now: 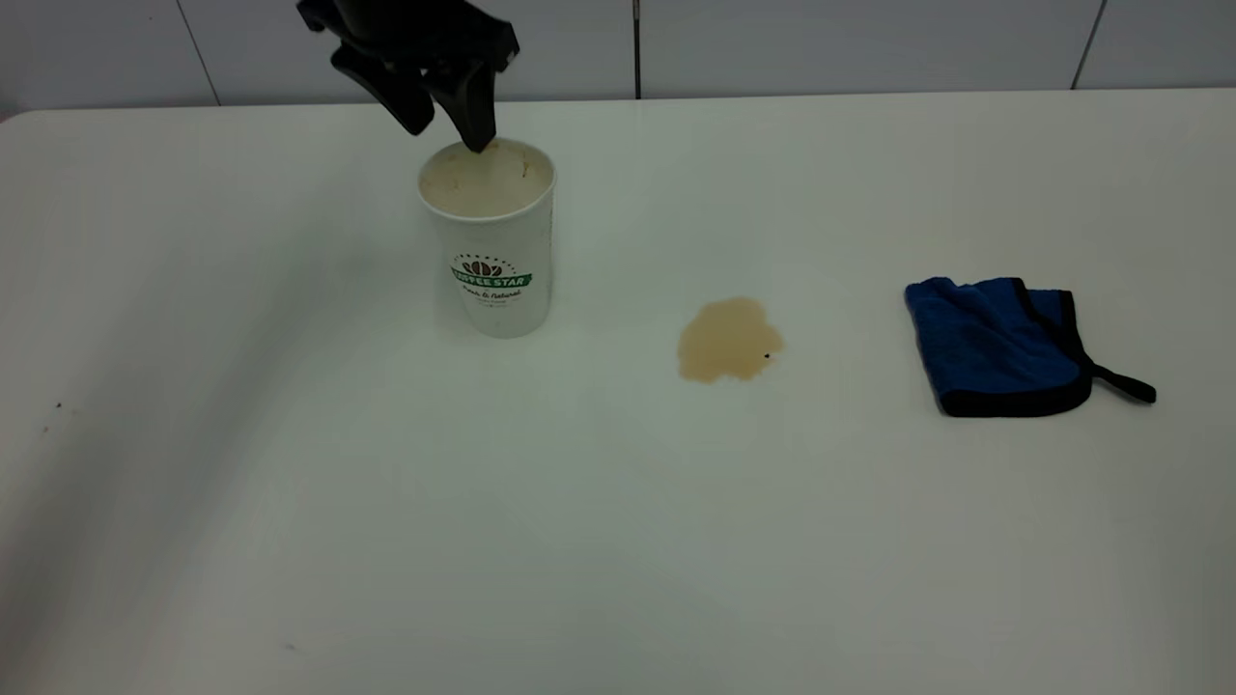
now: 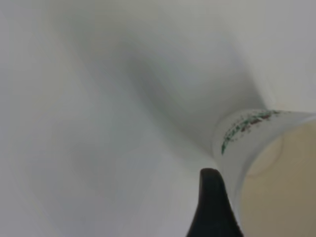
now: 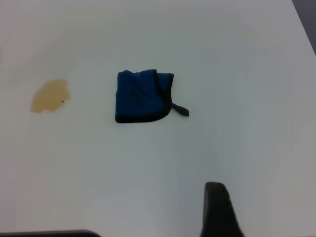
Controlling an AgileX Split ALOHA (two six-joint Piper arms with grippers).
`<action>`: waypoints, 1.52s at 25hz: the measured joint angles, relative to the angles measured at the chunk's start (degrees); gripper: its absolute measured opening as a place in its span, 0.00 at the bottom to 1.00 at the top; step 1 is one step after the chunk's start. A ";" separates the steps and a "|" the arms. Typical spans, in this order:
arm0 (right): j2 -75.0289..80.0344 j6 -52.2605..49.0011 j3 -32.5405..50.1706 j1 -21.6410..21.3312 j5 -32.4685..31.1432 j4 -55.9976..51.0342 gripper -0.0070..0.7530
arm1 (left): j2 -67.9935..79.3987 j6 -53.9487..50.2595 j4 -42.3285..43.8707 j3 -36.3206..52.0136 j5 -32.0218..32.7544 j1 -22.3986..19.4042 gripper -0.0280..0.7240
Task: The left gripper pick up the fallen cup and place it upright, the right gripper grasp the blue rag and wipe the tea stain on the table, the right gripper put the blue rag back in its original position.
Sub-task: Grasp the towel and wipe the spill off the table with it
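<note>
Exterior view gives us the white counter (image 1: 290, 531) first, carrying everything else. On it, the cup (image 1: 494, 246) stands upright toward the left arm's side, its stained inside facing up. The left claw (image 1: 446, 121) hangs right at the cup's rim, fingers spread apart, 1 fingertip at or just inside the far lip; we judge it has let go, since nothing is pinched between the fingers. The blue rag (image 1: 999, 347) lies folded and flat on the right arm's side, well apart from the cup, strap trailing outward. Between cup and rag sits the tea stain (image 1: 729, 340), still wet-looking and whole, with its black speck at the edge.

So step 1 of 3 looks done: the cup is up. Wiping and returning the rag are not yet begun. Of the right claw (image 3: 217, 207) we see only 1 dark fingertip in the right wrist view, high above the rag (image 3: 143, 96) and stain (image 3: 49, 96); it is spread.
</note>
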State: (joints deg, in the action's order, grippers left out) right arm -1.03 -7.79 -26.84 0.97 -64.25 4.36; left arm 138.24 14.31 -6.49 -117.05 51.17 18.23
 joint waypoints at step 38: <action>0.00 0.00 0.00 0.00 0.00 0.00 0.68 | -84.12 -9.31 1.69 76.33 14.20 1.50 0.79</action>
State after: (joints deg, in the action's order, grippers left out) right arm -1.03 -7.79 -26.84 0.97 -64.25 4.36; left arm 54.12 5.00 -4.81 -40.72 65.37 19.73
